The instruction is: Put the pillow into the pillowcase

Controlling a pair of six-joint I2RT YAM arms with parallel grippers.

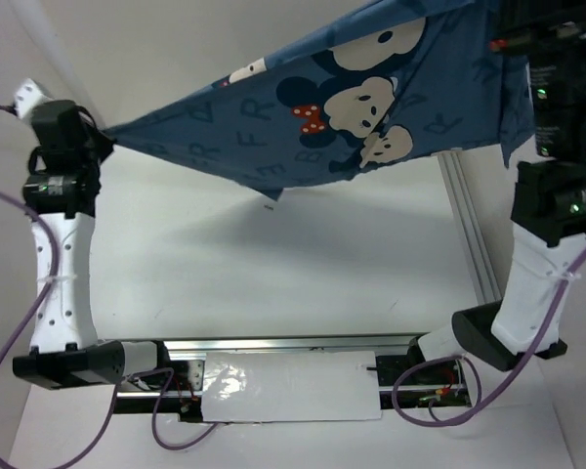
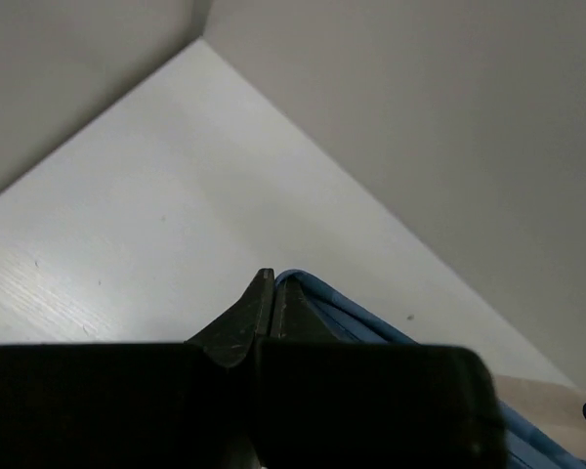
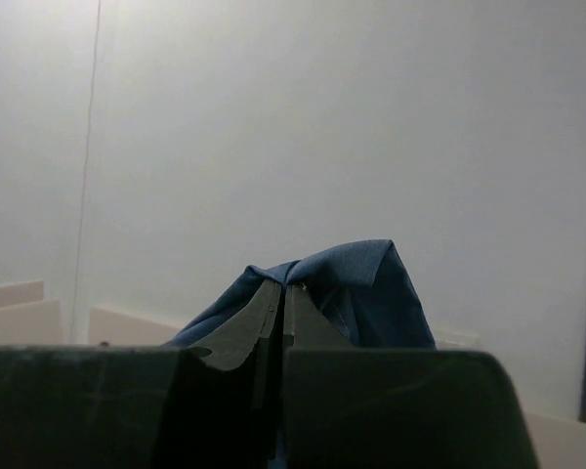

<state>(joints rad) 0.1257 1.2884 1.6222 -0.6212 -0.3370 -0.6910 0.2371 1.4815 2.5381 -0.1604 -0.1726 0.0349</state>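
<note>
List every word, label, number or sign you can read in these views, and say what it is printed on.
"F", "R", "B": loose pale-blue capitals scattered over the pillowcase; they form no word.
Other letters on that fabric: folded or too blurred to read.
Nothing else in any view carries readable text.

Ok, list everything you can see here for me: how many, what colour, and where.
pillowcase: one, dark blue with mouse faces and letters, stretched in the air above the table
pillow: none in view
table: one, white, under the arms
metal rails: two, silver, one on the table's right side, one between the arm bases
sheet: one, white, between the arm bases
cables: several, purple, beside the arms
left end effector: one, black, shut on a pillowcase corner
right end effector: one, black, shut on bunched pillowcase fabric
</note>
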